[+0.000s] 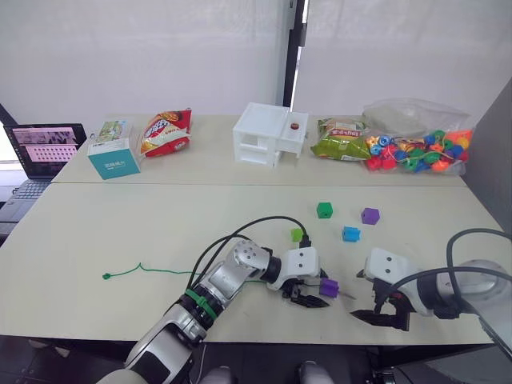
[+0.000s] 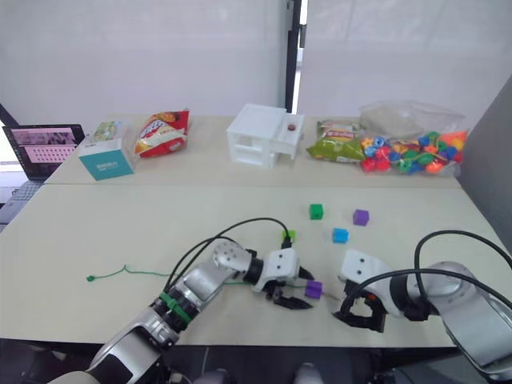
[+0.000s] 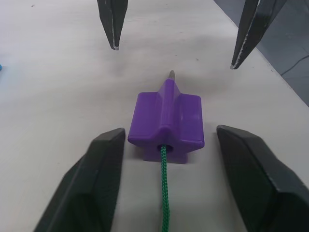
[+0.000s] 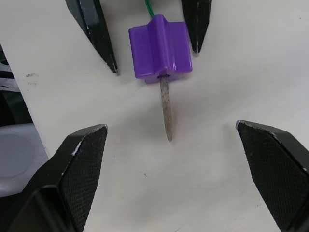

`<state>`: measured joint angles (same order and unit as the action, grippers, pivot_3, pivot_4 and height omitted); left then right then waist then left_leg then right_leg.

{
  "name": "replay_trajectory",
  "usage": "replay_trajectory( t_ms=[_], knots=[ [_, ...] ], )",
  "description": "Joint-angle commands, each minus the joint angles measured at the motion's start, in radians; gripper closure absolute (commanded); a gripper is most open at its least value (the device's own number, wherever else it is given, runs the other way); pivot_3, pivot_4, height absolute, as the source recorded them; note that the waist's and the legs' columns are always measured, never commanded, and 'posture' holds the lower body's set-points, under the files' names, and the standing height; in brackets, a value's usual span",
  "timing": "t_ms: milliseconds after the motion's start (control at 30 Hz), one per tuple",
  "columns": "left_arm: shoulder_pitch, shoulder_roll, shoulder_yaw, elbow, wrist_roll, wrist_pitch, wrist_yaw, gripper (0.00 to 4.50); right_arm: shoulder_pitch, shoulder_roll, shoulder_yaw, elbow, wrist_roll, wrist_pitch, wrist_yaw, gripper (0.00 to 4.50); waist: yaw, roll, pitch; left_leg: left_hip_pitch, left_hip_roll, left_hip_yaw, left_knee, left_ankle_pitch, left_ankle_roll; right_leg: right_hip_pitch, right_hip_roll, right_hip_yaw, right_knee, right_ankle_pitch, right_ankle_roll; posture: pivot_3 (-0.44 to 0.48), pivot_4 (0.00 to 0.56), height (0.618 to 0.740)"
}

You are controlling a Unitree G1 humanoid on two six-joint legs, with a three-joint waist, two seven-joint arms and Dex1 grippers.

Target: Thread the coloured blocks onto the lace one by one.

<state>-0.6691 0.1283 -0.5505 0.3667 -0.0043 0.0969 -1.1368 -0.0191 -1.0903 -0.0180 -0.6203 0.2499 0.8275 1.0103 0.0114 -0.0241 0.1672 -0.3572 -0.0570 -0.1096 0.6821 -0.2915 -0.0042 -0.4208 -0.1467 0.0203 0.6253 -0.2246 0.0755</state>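
Left eye view shows four blocks not yet threaded: dark green [image 1: 324, 210], purple [image 1: 370, 215], blue [image 1: 350, 234] and, probably, light green [image 1: 297, 234]. Left wrist view: the open left gripper [image 3: 166, 159] flanks the threaded purple block [image 3: 167, 120] on the lace [image 3: 164, 186]. Right wrist view: the right gripper [image 4: 181, 169], open, faces the grey tip [image 4: 165, 108].

Pale table [image 1: 120, 232], two sections butted together. Near section: green lace [image 1: 148, 270] lying along the left front, threaded through a purple block [image 1: 329, 288]; loose blocks beyond it in light green [image 1: 297, 234], dark green [image 1: 324, 210], blue [image 1: 350, 234] and purple [image 1: 370, 215]. Far section: laptop [image 1: 40, 156], teal box [image 1: 113, 150], snack bags [image 1: 166, 132], white organiser [image 1: 269, 134], bagged beads [image 1: 418, 144].
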Motion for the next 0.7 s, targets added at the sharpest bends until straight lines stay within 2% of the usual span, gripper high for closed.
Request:
replay_trajectory(
  t_ms=[33,200,367,700],
  knots=[
    [-0.015,0.000,-0.008,-0.012,0.012,-0.035,-0.016,2.81,-0.002,-0.002,0.014,-0.012,-0.017,-0.036,-0.028,0.00,-0.001,0.000,0.000,0.000,0.000,0.000,0.000,0.000,0.000,0.000,0.000,0.000,0.000,0.000,0.000,0.000,0.150,0.740],
    [-0.016,0.002,-0.004,-0.003,0.030,-0.037,-0.009,4.42,-0.046,0.025,0.088,0.028,-0.033,-0.055,-0.047,0.00,-0.001,0.000,0.000,0.000,0.000,0.000,0.000,0.000,0.000,0.000,0.000,0.000,0.000,0.000,0.000,0.000,0.150,0.740],
    [-0.012,0.003,0.001,-0.006,0.036,-0.035,-0.007,4.47,-0.069,0.026,0.118,0.054,-0.046,-0.064,-0.050,0.00,0.000,0.000,0.000,0.001,0.000,0.000,0.000,0.000,0.000,0.001,0.000,0.000,0.000,0.000,0.000,0.000,0.150,0.740],
    [-0.003,0.007,0.011,-0.016,0.038,-0.035,0.003,4.47,-0.064,0.001,0.040,0.019,0.027,-0.039,-0.016,0.00,-0.001,0.000,0.000,0.001,0.000,0.000,0.000,0.000,0.000,0.001,0.000,0.000,0.000,0.000,0.000,0.000,0.150,0.740]
  ],
)
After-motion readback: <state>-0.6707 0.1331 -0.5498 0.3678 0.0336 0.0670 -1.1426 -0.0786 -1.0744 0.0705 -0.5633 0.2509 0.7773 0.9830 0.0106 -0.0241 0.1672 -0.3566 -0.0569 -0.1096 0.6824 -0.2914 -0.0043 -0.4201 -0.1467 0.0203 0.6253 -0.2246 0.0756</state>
